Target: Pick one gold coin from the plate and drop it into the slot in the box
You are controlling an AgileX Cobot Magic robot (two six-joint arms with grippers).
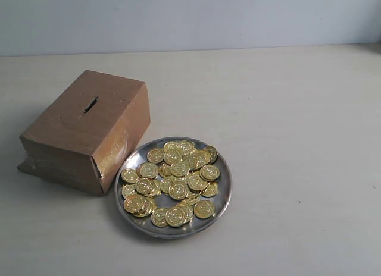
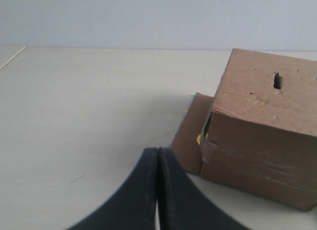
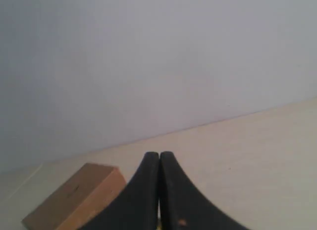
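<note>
A silver plate [image 1: 222, 200] sits near the table's front, piled with several gold coins [image 1: 174, 178]. Just left of it stands the brown cardboard box [image 1: 83, 133], its dark slot [image 1: 90, 104] cut in the top face. In the left wrist view the box [image 2: 262, 141] and slot [image 2: 277, 81] appear beyond my left gripper [image 2: 157, 150], which is shut with nothing in it, clear of the box. My right gripper [image 3: 159, 154] is shut and empty too; the box [image 3: 74, 200] lies off to one side of it. Neither gripper shows in the exterior view.
The pale table [image 1: 297, 109] spreads wide to the right of the plate and behind the box. A plain light wall [image 1: 190, 17] stands along the far edge. A flap of cardboard [image 2: 190, 136] juts from the box's base.
</note>
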